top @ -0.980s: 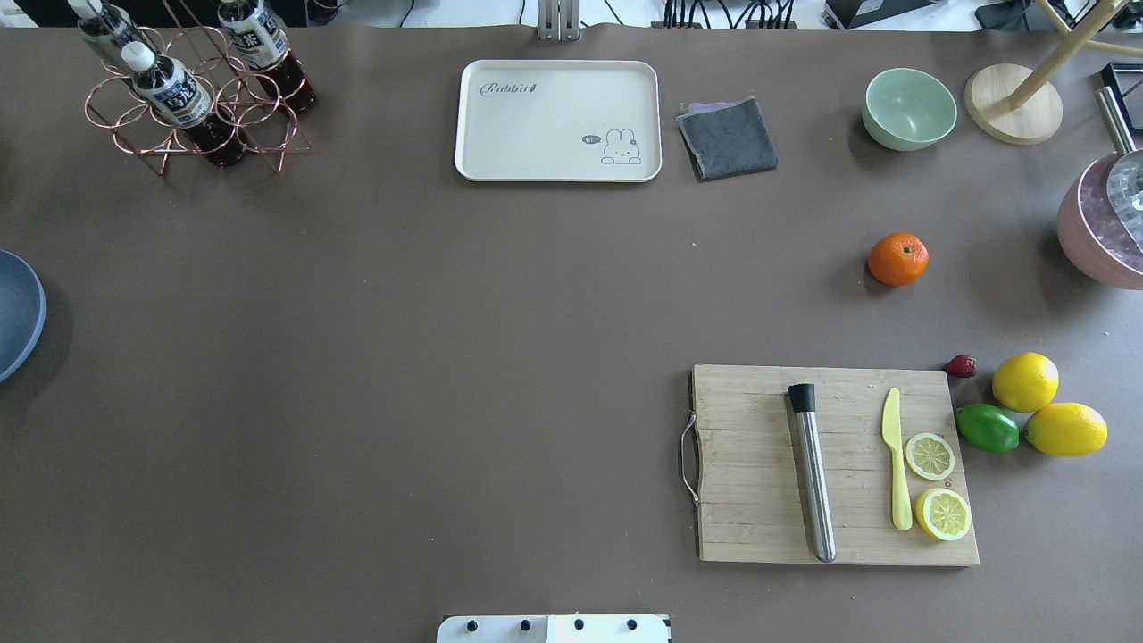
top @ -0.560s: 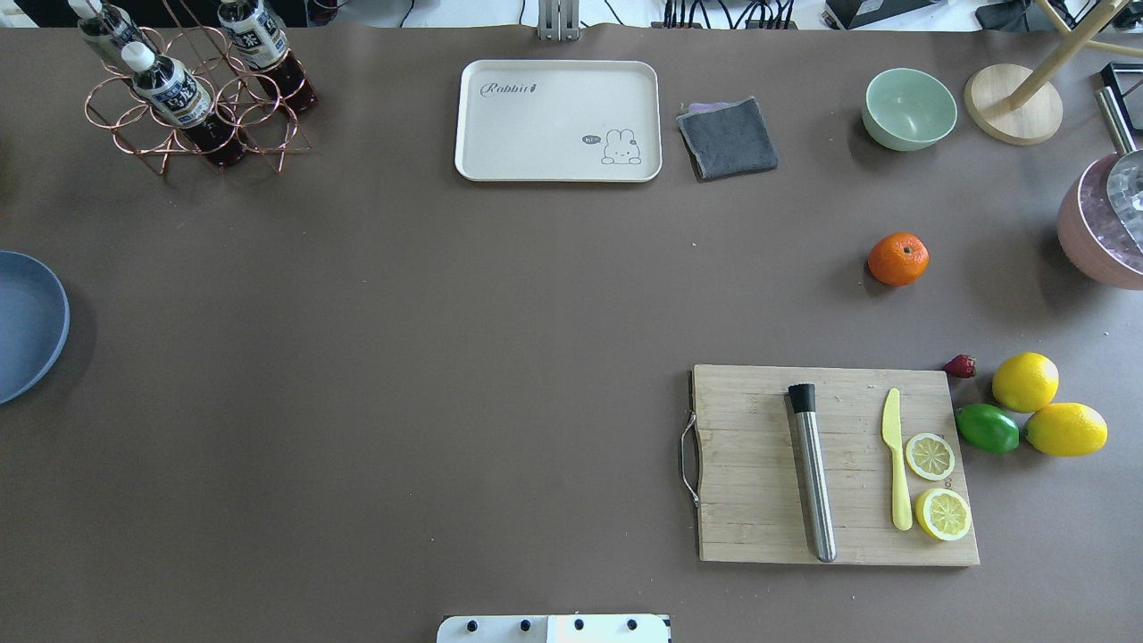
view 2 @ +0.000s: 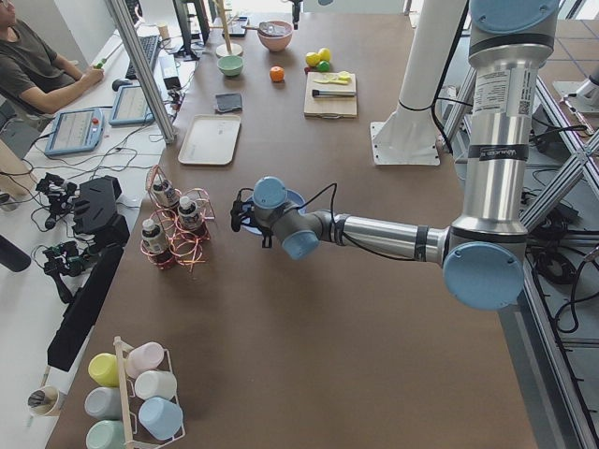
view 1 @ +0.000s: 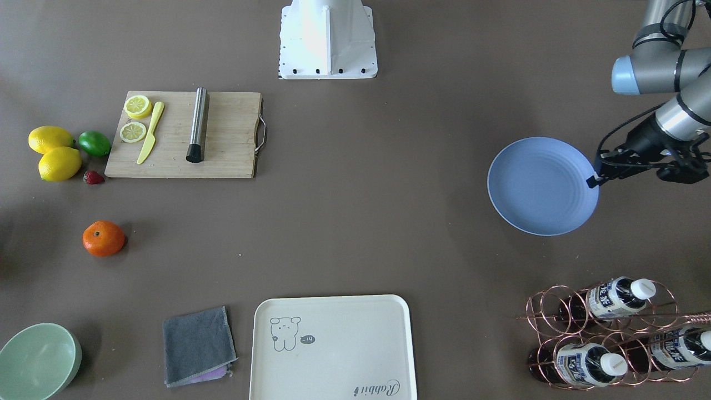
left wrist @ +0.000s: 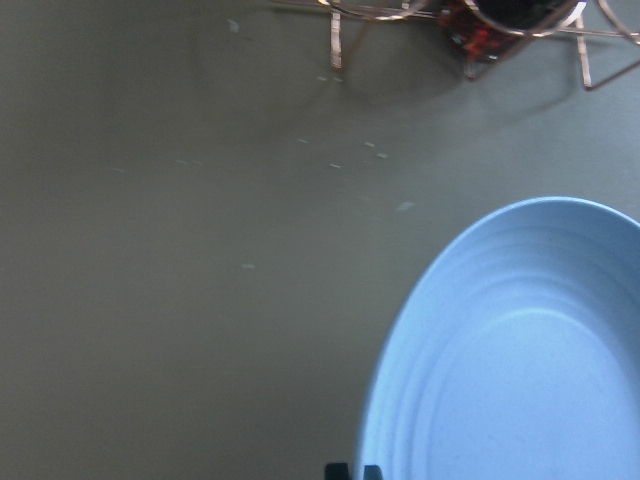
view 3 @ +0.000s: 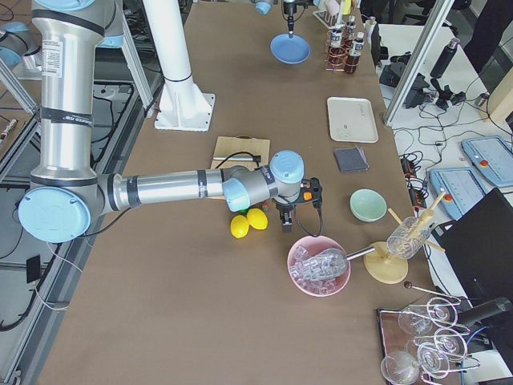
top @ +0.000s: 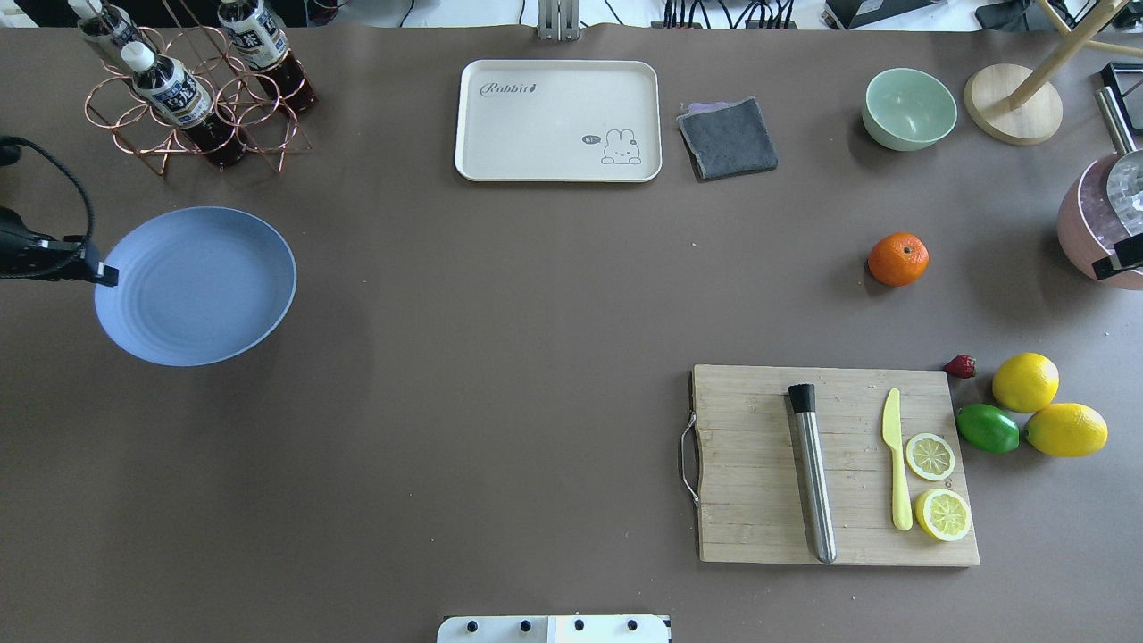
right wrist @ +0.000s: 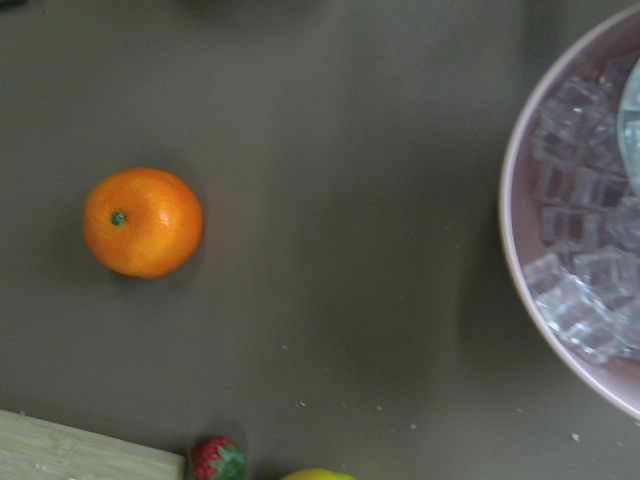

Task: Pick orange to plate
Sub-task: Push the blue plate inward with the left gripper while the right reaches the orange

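A: Orange [top: 898,259], where was it?
B: You saw it on the bench [top: 500,313], well apart from the plate [top: 196,286]. Left fingers [top: 85,268] pinched the plate's rim; right fingers [top: 1121,259], wide or narrow, couldn't tell.

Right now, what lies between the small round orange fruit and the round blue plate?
Nothing: overhead view shows only bare brown tabletop between orange and plate.

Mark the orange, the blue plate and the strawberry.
orange [top: 898,259], overhead exterior view, middle of its peel.
blue plate [top: 196,286], overhead exterior view, bare centre of its ringed face.
strawberry [top: 960,365], overhead exterior view, red body.
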Tool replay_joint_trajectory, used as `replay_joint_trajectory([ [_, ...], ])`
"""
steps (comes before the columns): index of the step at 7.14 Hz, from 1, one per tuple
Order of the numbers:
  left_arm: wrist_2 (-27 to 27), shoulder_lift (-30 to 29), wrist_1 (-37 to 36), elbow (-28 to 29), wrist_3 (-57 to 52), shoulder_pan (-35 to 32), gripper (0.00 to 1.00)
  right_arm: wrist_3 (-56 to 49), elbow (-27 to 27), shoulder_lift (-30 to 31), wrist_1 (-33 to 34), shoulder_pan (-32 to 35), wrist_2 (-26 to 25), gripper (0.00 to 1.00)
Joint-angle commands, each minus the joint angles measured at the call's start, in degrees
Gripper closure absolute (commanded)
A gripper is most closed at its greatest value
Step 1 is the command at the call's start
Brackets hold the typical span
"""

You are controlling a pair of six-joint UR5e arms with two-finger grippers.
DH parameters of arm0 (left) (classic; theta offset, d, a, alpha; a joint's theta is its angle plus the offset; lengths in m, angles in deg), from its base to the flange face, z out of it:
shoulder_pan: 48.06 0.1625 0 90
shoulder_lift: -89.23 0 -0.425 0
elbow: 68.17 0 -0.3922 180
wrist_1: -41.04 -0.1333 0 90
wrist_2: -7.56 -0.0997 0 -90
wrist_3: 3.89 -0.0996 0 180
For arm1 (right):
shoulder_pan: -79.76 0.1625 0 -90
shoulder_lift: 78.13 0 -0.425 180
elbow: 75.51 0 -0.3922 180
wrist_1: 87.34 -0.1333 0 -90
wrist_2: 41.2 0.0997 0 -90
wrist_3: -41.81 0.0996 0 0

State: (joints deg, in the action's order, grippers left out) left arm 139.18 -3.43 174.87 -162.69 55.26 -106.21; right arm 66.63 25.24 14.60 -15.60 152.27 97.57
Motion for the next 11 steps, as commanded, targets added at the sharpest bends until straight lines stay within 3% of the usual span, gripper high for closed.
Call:
replay_joint_trajectory([
  [1,-8.27,-7.50,-0.07,-2.61,16.21,11.60,1.00,7.52,-4.14,-8.05,-1.52,-7.37,-3.05,0.00],
  [5,-24.44,-18.24,-2.25,-2.52,28.47,28.75,1.00,10.34,-13.63,-17.83,-1.61,-13.62,-9.91,0.00],
  [9,-29.13,-20.20,-3.58,-3.57,31.56,32.65,1.00,10.34,-20.15,-21.97,-1.69,-16.44,-13.25,0.00],
  [10,-29.14,-20.20,-3.67,-4.01,31.56,32.65,0.83,9.91,-21.20,-21.80,-1.69,-16.96,-13.26,0.00],
  [11,-29.05,-20.20,-3.67,-4.27,31.56,32.65,0.73,10.08,-21.74,-21.89,-1.69,-17.05,-12.82,0.00],
])
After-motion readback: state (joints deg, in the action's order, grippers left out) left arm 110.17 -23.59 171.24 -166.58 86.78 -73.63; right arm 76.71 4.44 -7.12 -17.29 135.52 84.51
